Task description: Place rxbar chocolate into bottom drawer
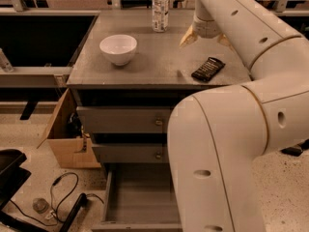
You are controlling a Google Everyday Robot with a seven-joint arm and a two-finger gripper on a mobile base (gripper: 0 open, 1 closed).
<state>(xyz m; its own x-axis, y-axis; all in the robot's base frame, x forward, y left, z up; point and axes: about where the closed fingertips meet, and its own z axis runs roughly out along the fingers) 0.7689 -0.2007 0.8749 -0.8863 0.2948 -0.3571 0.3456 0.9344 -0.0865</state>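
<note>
The rxbar chocolate point(208, 69), a flat black bar, lies on the grey cabinet top point(154, 57) near its right front corner. My gripper point(205, 39) hangs just behind and above the bar, fingers spread wide and empty, one fingertip point(188, 36) to the left and one to the right. The bottom drawer point(137, 195) is pulled out at the foot of the cabinet, its floor bare. My arm's large white links cover the drawer's right part.
A white bowl point(118, 49) stands on the cabinet top at the left and a water bottle point(160, 8) at the back. Two shut drawers with brass knobs point(158, 122) sit above. A cardboard box point(67, 134), cables and a black stand are on the floor at left.
</note>
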